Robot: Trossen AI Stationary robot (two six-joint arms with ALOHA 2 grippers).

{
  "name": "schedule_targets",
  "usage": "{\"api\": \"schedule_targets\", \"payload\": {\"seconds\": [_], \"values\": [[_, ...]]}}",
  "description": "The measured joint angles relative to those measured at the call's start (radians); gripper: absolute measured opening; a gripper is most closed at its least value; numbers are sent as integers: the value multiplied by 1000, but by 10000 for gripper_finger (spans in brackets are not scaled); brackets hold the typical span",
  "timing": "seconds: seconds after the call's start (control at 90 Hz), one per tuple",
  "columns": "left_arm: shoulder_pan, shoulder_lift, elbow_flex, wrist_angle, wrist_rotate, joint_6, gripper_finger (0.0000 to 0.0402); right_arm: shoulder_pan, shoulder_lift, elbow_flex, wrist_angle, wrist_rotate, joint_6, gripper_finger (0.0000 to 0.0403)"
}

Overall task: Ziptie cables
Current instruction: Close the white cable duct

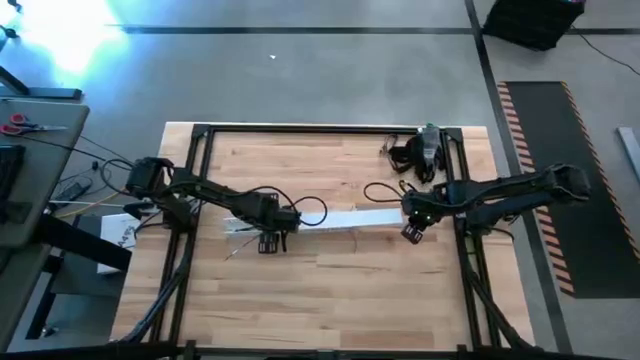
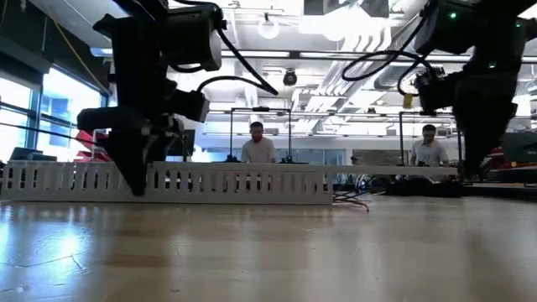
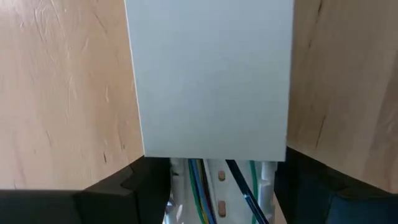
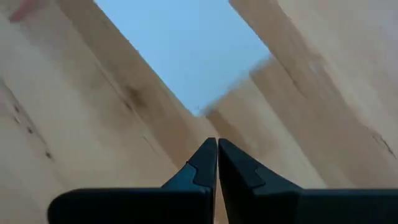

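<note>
White plastic: one slotted channel (image 2: pixel 168 182) and one flat cover strip (image 3: pixel 211 81) lie mid-tabletop (image 1: pixel 330 280). The cables (image 3: pixel 200 186), blue, green and dark, run inside the channel. The left gripper (image 1: pixel 270 241) straddles it, fingers against both sides, holding it. The right gripper (image 4: pixel 217 163) is pinched closed, empty, at the strip's right end.

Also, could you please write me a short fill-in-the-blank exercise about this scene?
1. The right tool has its fingers ___.
2. The cables lie inside the white slotted ___.
3. In the high view, the left tool is near the ___ end of the cover.
Missing words: shut; channel; left.
</note>
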State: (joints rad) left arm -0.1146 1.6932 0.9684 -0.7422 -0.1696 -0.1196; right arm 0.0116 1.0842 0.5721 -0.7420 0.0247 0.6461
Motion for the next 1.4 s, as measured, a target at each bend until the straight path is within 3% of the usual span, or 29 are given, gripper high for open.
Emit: {"api": "schedule_targets", "payload": {"seconds": [0.322,0.578,0.733,1.044,1.4], "values": [[0,6,-3,101,3,15,221,-4,113,9,191,-20,-92,0],[0,6,0,91,4,28,221,22,54,159,-158,106,-53,0],[0,6,0,92,4,27,221,8,47,155,-307,137,63,0],[0,6,-1,103,4,35,221,-10,85,47,-104,70,61,0],[0,5,-3,92,1,31,221,-52,107,44,-35,75,2,0]]}}
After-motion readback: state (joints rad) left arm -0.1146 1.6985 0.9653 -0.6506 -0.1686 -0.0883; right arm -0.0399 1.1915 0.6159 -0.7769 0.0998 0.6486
